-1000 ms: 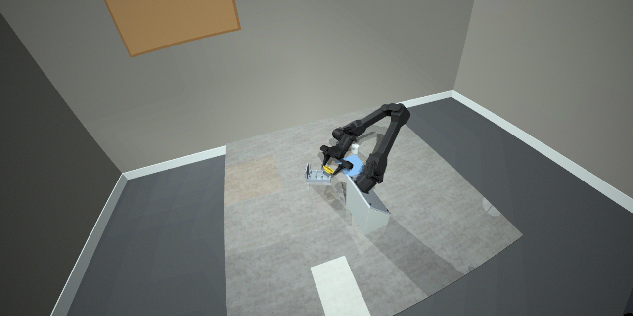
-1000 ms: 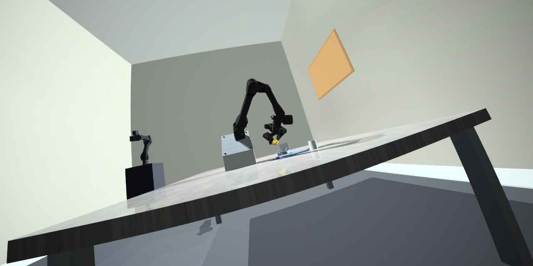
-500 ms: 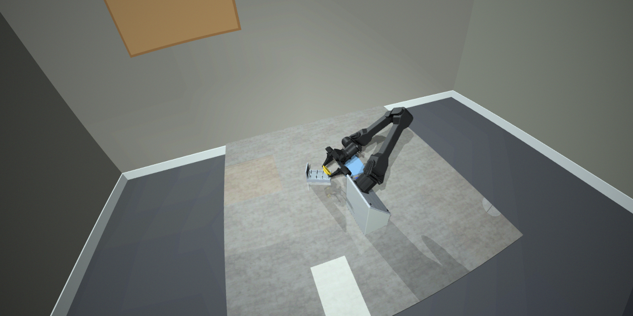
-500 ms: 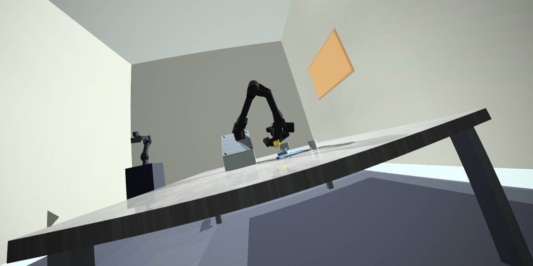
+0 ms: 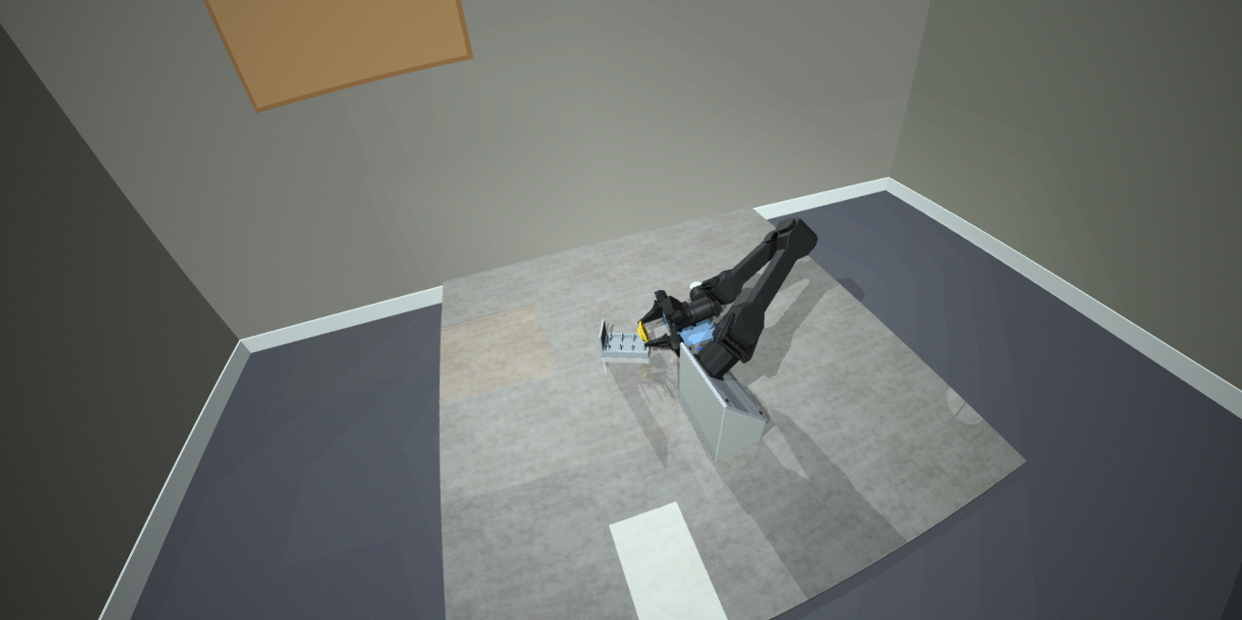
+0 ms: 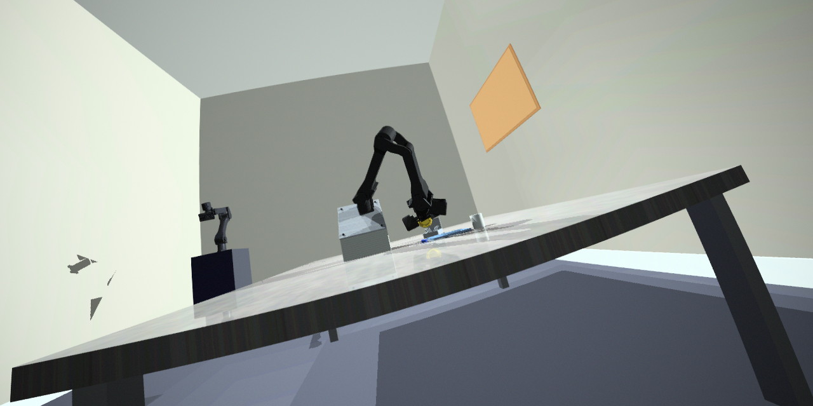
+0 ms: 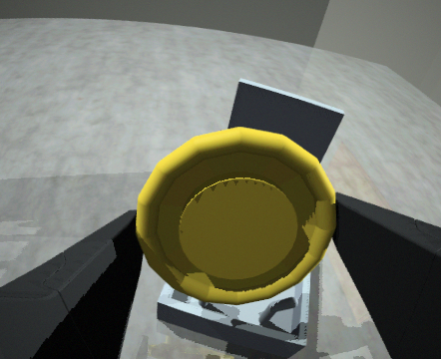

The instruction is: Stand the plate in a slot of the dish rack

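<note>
The gripper grips the yellow plate by opposite edges, tilted up near the dish rack's end away from its upright panel.

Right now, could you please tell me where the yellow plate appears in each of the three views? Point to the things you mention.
Top: the yellow plate (image 5: 643, 331) (image 6: 425, 222) (image 7: 237, 229) is just below and right of centre, at the rack's right end.
Exterior: right of centre, below the arm's wrist.
Wrist: centre, large, between the fingers.
Shared landmark: the grey dish rack (image 5: 625, 358) (image 6: 433, 225) (image 7: 230, 329), partly hidden.
</note>
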`<action>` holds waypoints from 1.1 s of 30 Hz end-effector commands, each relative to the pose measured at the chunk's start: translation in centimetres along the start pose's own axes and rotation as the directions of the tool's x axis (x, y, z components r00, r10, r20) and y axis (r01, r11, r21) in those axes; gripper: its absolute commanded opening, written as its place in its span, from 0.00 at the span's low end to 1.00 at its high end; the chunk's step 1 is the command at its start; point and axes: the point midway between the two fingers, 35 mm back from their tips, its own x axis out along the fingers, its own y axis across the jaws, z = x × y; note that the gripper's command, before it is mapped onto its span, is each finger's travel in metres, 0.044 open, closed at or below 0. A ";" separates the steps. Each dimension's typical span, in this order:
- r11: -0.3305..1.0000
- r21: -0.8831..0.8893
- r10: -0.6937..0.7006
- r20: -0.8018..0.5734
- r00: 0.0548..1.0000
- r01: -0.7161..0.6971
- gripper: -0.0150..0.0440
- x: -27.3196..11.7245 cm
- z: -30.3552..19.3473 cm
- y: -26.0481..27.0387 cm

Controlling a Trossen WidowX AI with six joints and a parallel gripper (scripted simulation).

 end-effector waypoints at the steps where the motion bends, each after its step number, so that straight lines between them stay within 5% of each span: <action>1: 0.998 0.020 -0.068 0.028 0.997 0.067 0.25 -0.3 -0.3 0.1; 10: 0.969 0.062 -0.242 0.057 0.969 0.238 0.25 -1.5 -1.6 -0.1; 33: 0.969 0.054 -0.245 0.053 0.968 0.242 0.25 1.1 -0.9 -1.0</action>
